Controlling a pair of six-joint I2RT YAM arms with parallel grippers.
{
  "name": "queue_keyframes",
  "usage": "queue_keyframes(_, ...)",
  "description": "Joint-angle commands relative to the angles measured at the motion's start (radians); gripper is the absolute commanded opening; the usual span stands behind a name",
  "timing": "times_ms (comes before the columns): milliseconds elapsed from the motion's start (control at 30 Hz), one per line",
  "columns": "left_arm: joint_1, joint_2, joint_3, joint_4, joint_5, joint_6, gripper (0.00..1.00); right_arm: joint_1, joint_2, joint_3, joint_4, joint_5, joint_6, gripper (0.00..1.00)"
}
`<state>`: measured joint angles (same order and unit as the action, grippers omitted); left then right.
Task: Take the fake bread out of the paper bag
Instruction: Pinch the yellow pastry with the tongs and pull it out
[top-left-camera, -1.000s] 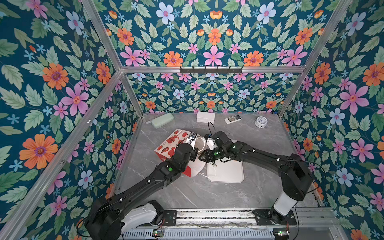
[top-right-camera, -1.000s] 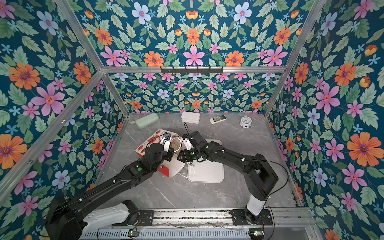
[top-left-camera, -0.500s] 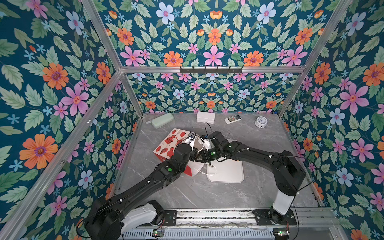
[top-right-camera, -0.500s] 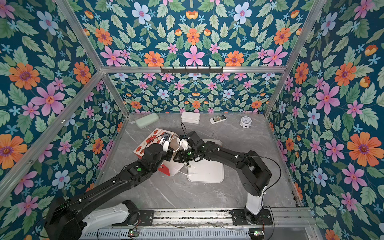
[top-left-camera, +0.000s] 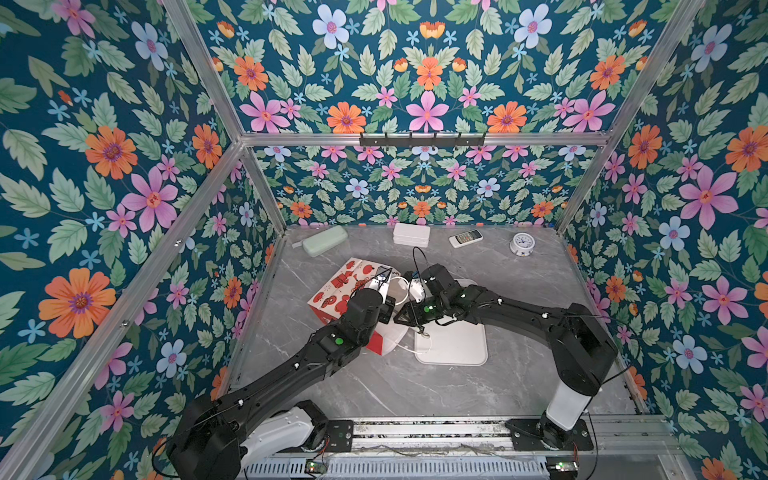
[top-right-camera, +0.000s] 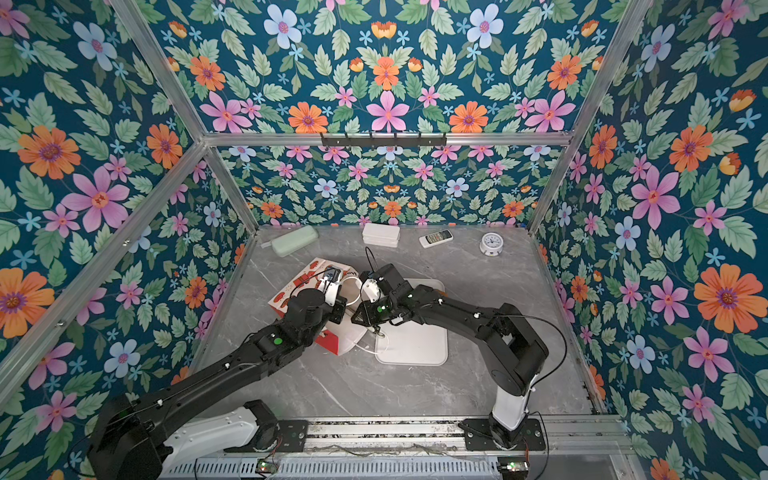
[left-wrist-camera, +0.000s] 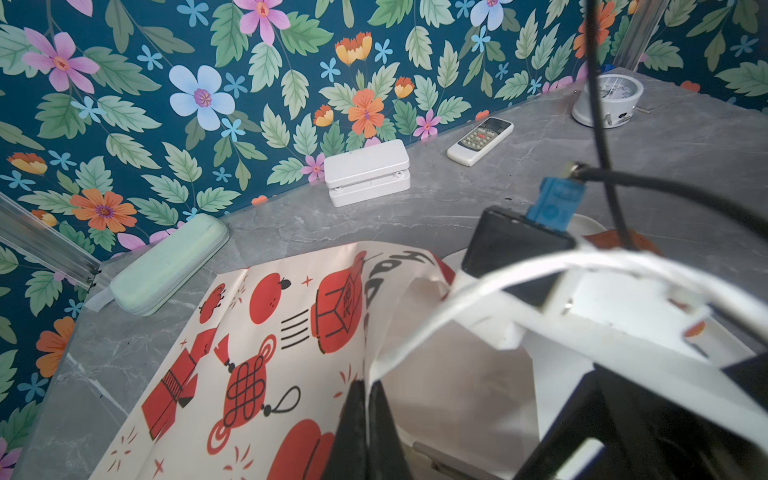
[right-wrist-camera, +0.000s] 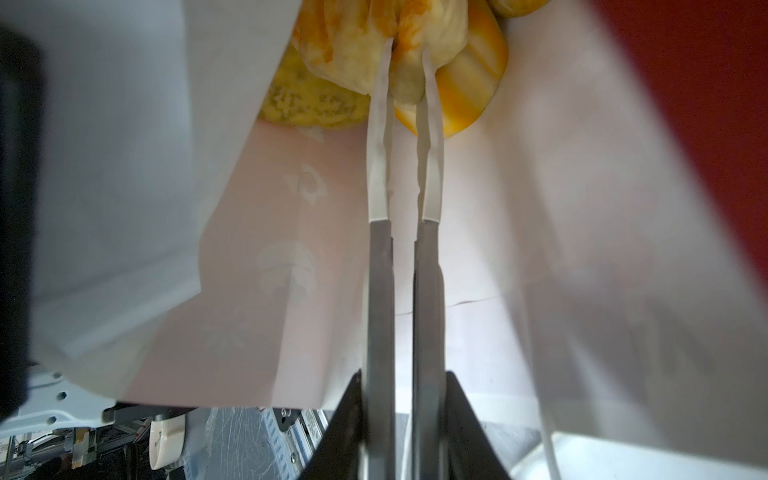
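Note:
The paper bag (top-left-camera: 345, 286) (top-right-camera: 299, 286) lies on its side, white with red prints, its mouth facing the right arm. My left gripper (left-wrist-camera: 365, 388) (top-left-camera: 385, 273) is shut on the bag's upper rim (left-wrist-camera: 376, 357) and holds the mouth apart. My right gripper (right-wrist-camera: 402, 378) (top-left-camera: 409, 316) is shut on metal tongs (right-wrist-camera: 380, 291) that reach deep inside the bag. The tong tips pinch a pale yellow piece of fake bread (right-wrist-camera: 357, 54). An orange piece (right-wrist-camera: 473, 95) and a speckled piece (right-wrist-camera: 307, 108) lie against it. In both top views the bread is hidden.
A white tray (top-left-camera: 453, 345) lies under the right arm, beside the bag's mouth. Along the back wall sit a green case (top-left-camera: 324, 241), a white box (top-left-camera: 411, 235), a remote (top-left-camera: 465, 238) and a small clock (top-left-camera: 521, 243).
The right arm has pushed further left into the bag's mouth and the tongs have closed in on the bread. The left gripper has kept its hold on the rim.

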<state>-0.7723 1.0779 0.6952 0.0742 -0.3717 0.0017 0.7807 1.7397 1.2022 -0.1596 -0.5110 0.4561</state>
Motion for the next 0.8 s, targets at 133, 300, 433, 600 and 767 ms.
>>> queue_keyframes(133, 0.001, 0.032, 0.015, 0.063, -0.06, -0.016, 0.0, 0.0, -0.155, -0.096, -0.029, 0.044, -0.038, 0.22)
queue_keyframes(300, 0.0, 0.07, 0.039, 0.076, -0.098, -0.03, 0.0, 0.0, -0.284, -0.166, -0.119, 0.085, -0.061, 0.2)
queue_keyframes(433, 0.0, 0.109, 0.065, 0.084, -0.122, -0.039, 0.0, 0.0, -0.433, -0.242, -0.199, 0.118, -0.07, 0.19)
queue_keyframes(600, 0.001, 0.144, 0.082, 0.112, -0.158, -0.055, 0.0, 0.0, -0.633, -0.325, -0.331, 0.189, -0.07, 0.19)
queue_keyframes(767, 0.003, 0.18, 0.104, 0.117, -0.198, -0.066, 0.0, 0.0, -0.831, -0.362, -0.477, 0.263, -0.037, 0.18)
